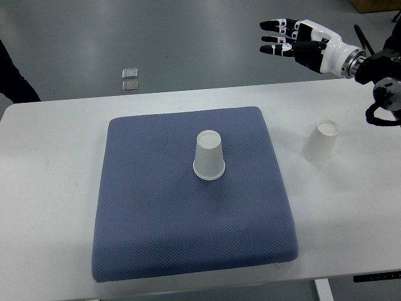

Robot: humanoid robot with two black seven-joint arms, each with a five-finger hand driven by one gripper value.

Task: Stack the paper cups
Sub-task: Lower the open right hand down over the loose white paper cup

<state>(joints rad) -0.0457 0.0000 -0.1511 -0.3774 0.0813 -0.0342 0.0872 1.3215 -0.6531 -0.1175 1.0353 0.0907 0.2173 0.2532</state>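
At the far left edge of the top view, a dark sleeve-like shape (14,75) is seen beyond the table; what it belongs to cannot be told. On the grey floor (188,37) behind the table, two small square plates (130,79) are counted, lying one just behind the other.

One white table (50,188) is shown, and on it one blue cushion (156,238) with a dotted weave is spread, roughly square with rounded corners.

Two paper cups are counted, and they are set well apart, not stacked. The first cup (209,155) is placed upside down near the middle of the cushion: its wide rim is pressed on the fabric and its narrower closed base is turned upward. It is plain white, with no print to be made out. The second cup (321,142) is found to the right, off the cushion, on the bare table top. It too is white and inverted, and it appears slightly tilted away from the camera, with its base seen as a small oval at the top.

One robot hand is seen, the right hand (294,42), entering from the upper right corner. It is held above the floor beyond the table's far edge, well apart from both cups. Its fingers (276,39), white with black tips, are stretched out leftward and loosely spread; nothing is held in them. The left hand is not seen.
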